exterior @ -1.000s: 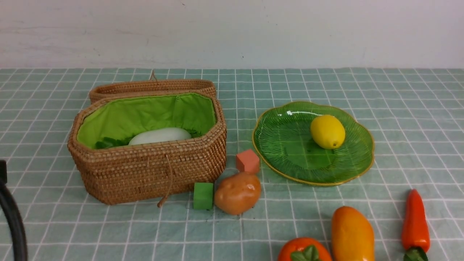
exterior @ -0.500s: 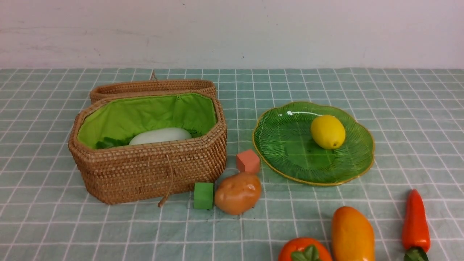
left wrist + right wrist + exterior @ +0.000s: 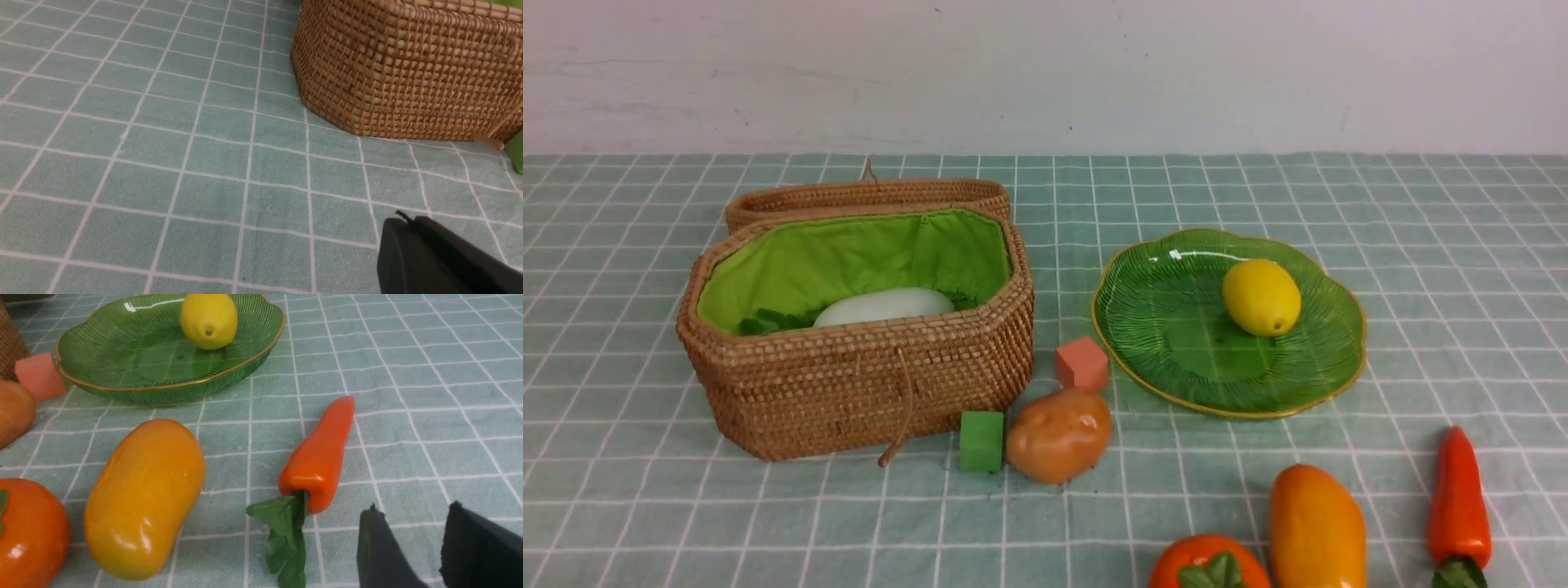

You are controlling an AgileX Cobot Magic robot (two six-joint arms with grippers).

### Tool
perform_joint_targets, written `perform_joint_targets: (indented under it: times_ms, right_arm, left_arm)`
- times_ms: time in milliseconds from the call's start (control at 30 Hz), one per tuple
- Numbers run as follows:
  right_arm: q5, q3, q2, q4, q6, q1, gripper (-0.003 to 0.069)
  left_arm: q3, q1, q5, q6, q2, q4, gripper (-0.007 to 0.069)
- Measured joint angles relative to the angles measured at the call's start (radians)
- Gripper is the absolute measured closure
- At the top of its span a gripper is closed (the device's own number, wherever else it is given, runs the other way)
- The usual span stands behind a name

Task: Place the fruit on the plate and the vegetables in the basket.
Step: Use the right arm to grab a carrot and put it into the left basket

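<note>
On the ribbed glass plate point(image 3: 1176, 359) sits your smooth lemon point(image 3: 1261, 297); your left gripper point(image 3: 402, 215) is closed, your right point(image 3: 414, 506) parted, both empty.

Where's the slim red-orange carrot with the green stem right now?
In the front view, the slim red-orange carrot lies on the table's right side, right of the elongated orange-yellow mango, nearer than the green glass plate.

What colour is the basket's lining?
Bright green, best seen in the front view, inside the brown wicker basket.

Yellow lemon point(image 3: 1261, 297) on green plate point(image 3: 1229, 327)
</note>
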Motion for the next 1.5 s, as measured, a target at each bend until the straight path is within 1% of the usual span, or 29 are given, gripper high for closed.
perform_joint_targets:
  times_ms: [300, 533, 600, 633, 667, 700, 800, 867, 967, 1067, 1100, 1167, 1233, 1267, 1367, 1500]
  right_arm:
    - [-0.001, 0.000, 0.000, -0.002, 0.000, 0.000, 0.0419]
    - [-0.041, 0.006, 0.000, -0.005, 0.001, 0.000, 0.0419]
    - [-0.126, 0.012, 0.000, 0.078, 0.027, 0.000, 0.0419]
    - [-0.135, 0.012, 0.000, 0.078, 0.030, 0.000, 0.0419]
    - [-0.222, 0.012, 0.000, 0.146, 0.043, 0.000, 0.0419]
    - [-0.222, 0.012, 0.000, 0.152, 0.043, 0.000, 0.0419]
    - [-0.338, 0.012, 0.000, 0.247, 0.051, 0.000, 0.0419]
    - [-0.389, 0.012, 0.000, 0.280, 0.051, 0.000, 0.0419]
    - [-0.481, 0.012, 0.000, 0.283, 0.051, 0.000, 0.0419]
    - [-0.505, -0.002, 0.000, 0.286, 0.064, 0.000, 0.0419]
    - [-0.483, -0.019, 0.000, 0.288, 0.073, 0.000, 0.0419]
    - [-0.367, -0.124, 0.013, 0.289, 0.097, 0.000, 0.0419]
    - [-0.236, -0.247, 0.079, 0.281, 0.101, 0.000, 0.0419]
    - [-0.223, -0.259, 0.088, 0.281, 0.101, 0.000, 0.0419]
    - [0.031, -0.473, 0.302, 0.224, 0.102, 0.000, 0.0419]
    - [0.225, -0.636, 0.543, 0.140, 0.096, 0.000, 0.0419]
  left_arm:
    - [0.000, 0.001, -0.001, 0.000, 0.000, -0.001, 0.0620]
    - [0.000, 0.001, -0.001, 0.000, 0.000, -0.002, 0.0617]
    - [0.000, 0.001, 0.000, 0.000, 0.000, -0.002, 0.0617]
    - [0.000, 0.001, 0.000, 0.000, 0.000, -0.002, 0.0617]
    - [0.000, 0.001, 0.000, 0.000, 0.000, -0.002, 0.0617]
    - [0.000, 0.001, 0.000, 0.000, 0.000, -0.002, 0.0617]
    - [0.000, 0.001, 0.000, 0.000, 0.000, -0.002, 0.0612]
    - [0.000, 0.001, 0.000, 0.000, 0.000, -0.002, 0.0609]
    - [0.000, 0.001, 0.000, 0.000, 0.000, -0.002, 0.0606]
    - [0.000, 0.001, 0.000, 0.000, 0.000, -0.002, 0.0605]
    - [0.000, 0.001, 0.000, 0.000, 0.000, -0.002, 0.0605]
    - [0.000, 0.001, 0.000, 0.000, 0.000, -0.002, 0.0605]
    - [0.000, 0.001, 0.000, 0.000, 0.000, -0.002, 0.0605]
    - [0.000, 0.001, 0.000, 0.000, 0.000, -0.002, 0.0605]
    - [0.000, 0.001, 0.000, 0.000, 0.000, -0.002, 0.0605]
    - [0.000, 0.001, 0.000, 0.000, 0.000, -0.002, 0.0601]
